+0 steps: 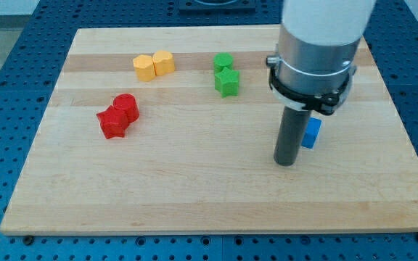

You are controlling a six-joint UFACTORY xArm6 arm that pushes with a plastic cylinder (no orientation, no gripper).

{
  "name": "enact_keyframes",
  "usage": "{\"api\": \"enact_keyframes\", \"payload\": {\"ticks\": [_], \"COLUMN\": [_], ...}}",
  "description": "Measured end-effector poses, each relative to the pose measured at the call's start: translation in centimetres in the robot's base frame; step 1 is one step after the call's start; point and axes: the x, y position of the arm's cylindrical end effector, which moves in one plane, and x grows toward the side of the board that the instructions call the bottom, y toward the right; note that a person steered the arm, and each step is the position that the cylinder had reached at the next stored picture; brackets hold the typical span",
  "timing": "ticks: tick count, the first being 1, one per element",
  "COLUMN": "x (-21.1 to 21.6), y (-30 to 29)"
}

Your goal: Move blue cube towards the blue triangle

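Wooden tabletop (194, 196), pale, on blue perforated base. Arm: no jaws fitted, dark rod only; my tip (286, 164) right of centre. Blue cube (311, 133) just right of rod, partly hidden, contact unclear. Red pair (118, 116) left. Yellow pair (154, 65) far left. Green pair (226, 75) far centre. Blue triangle unseen.

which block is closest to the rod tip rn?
The blue block, just right of my tip. The green, yellow and red pairs sit far off toward the left.
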Motion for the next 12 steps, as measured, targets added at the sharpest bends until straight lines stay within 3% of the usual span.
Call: {"api": "enact_keyframes", "payload": {"ticks": [1,3,4,7,8,9,12], "x": [0.0,-5.5,-5.5,1.0,-3.4,-3.6,-9.0], "y": [0.0,0.2,0.2,-2.1,1.6,1.8,1.8]}}
